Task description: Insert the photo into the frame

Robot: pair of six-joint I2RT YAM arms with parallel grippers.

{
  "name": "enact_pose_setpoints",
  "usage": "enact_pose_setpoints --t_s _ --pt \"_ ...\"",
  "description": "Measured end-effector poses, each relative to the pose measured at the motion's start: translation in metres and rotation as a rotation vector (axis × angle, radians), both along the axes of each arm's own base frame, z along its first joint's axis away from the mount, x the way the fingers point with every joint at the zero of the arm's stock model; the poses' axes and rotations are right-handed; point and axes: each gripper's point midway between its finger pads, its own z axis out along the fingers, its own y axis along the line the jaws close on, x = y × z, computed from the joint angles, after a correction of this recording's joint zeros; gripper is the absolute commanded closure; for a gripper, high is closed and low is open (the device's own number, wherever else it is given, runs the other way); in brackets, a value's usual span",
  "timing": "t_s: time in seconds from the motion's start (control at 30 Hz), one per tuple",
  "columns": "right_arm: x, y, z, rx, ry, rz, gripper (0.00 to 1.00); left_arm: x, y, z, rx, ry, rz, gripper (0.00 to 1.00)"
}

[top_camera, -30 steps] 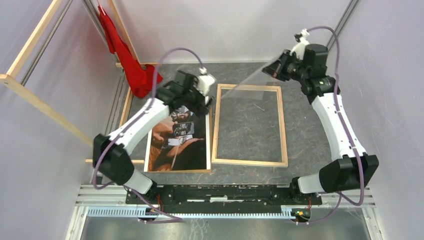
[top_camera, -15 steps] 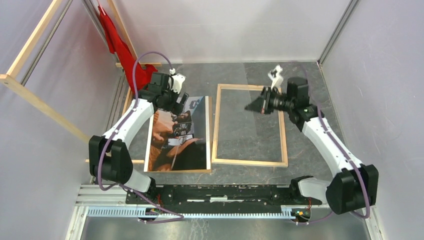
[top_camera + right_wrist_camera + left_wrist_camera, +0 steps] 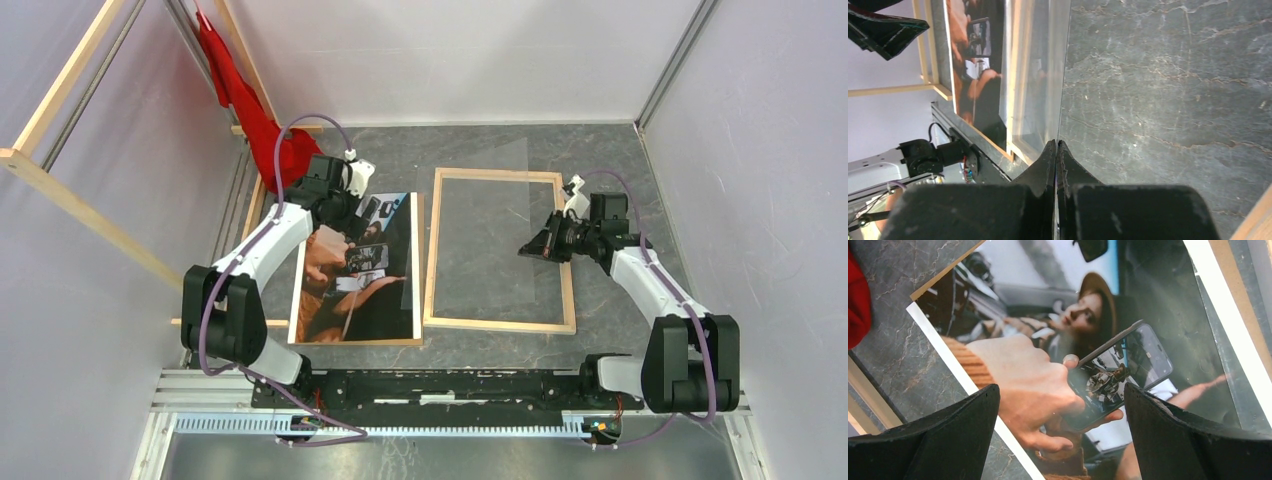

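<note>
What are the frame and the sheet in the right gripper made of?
The frame looks like pale bare wood, matte, with thin rails. The sheet, pinched edge-on in the right gripper, is clear and glossy: the table shows through and it throws reflections. Glass or acrylic, I cannot tell which.

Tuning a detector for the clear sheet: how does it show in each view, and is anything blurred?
Top view: the clear sheet is only a faint sheen over the frame, edges barely traceable. Right wrist view: edge-on in the shut right tool, a hazy pale band beside the photo. Left wrist view: photo sharp, tips of the open left tool dark and soft.
</note>
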Motion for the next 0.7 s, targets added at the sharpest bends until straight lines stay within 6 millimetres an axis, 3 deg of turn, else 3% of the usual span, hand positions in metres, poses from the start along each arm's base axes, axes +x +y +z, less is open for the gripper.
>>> enact_pose_setpoints --t_s 0.2,0.7 --pt "0.000 -0.013 -0.016 -0.106 0.028 -0.007 1.00 -0.002 -0.010 -0.001 0.002 -0.003 -0.027 0.00" --pt "-0.008 -0.044 -0.033 -0.310 0.069 -0.050 1.00 -0.016 -0.052 -0.016 0.025 0.020 -0.144 0.00"
